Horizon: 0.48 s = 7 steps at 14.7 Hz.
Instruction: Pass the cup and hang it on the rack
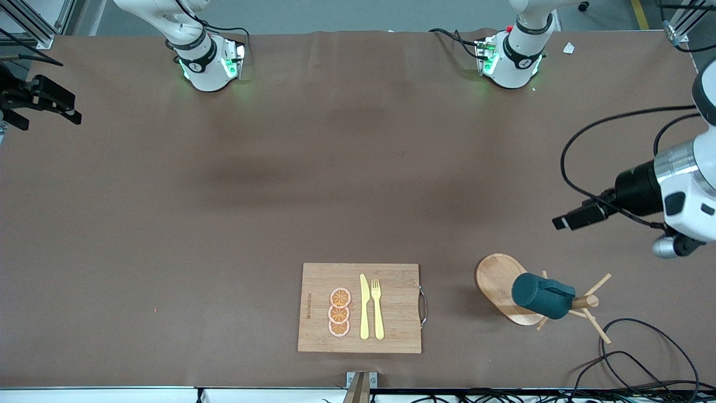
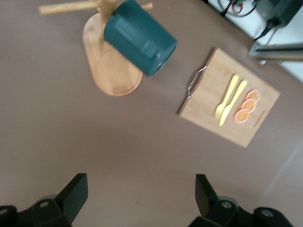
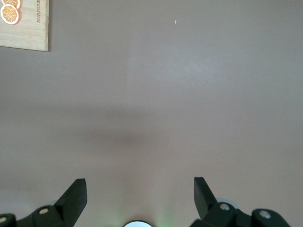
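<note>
The dark teal cup (image 1: 541, 295) (image 2: 139, 38) hangs tilted on a peg of the light wooden rack (image 1: 495, 280) (image 2: 111, 71), above its oval base. No gripper touches it. The rack stands near the front camera's edge, toward the left arm's end of the table. My left gripper (image 2: 140, 191) is open and empty over bare table, well apart from the rack. At the right arm's end of the table my right gripper (image 3: 140, 194) also stands open with nothing between its fingers, over bare brown table.
A rectangular wooden cutting board (image 1: 391, 280) with a metal handle lies beside the rack and carries a yellow knife (image 1: 364, 308), a fork (image 1: 377, 308) and three orange slices (image 1: 339, 312). Loose black cables (image 1: 632, 347) lie near the rack at the table's edge.
</note>
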Tool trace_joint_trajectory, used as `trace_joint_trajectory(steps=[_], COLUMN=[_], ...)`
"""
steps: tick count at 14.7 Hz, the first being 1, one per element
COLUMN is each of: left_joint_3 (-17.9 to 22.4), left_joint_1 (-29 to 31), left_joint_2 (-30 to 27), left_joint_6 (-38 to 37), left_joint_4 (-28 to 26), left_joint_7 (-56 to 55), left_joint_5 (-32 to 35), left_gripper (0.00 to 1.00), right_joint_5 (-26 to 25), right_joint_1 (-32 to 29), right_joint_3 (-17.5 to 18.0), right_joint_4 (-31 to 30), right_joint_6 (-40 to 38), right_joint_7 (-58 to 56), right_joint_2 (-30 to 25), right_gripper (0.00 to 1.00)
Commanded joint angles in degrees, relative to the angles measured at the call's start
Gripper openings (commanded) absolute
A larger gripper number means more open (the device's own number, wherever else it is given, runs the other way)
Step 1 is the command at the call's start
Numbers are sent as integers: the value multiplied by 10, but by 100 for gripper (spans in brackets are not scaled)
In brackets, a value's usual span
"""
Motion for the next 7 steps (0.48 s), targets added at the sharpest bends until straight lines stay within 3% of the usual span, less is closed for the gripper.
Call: trace_joint_trajectory(steps=[1, 4, 5, 7], left_joint_3=[-3, -6, 10, 96], left_joint_1=[4, -4, -25, -84], left_joint_2=[-44, -78, -88, -125], left_joint_6=[-37, -43, -43, -47], left_joint_4=[-22, -28, -36, -69], left_joint_7=[10, 95, 148, 205], left_joint_5=[41, 105, 125, 124], left_gripper=[100, 100, 100, 100], right_joint_5=[-8, -8, -9, -8], right_joint_1=[2, 2, 2, 2], right_joint_3=[2, 3, 5, 7], right_joint_4=[-9, -9, -9, -9], right_joint_6=[-1, -9, -14, -16], right_joint_7=[0, 0, 1, 2], right_joint_2=[-14, -24, -25, -25], right_gripper=[100, 100, 100, 100])
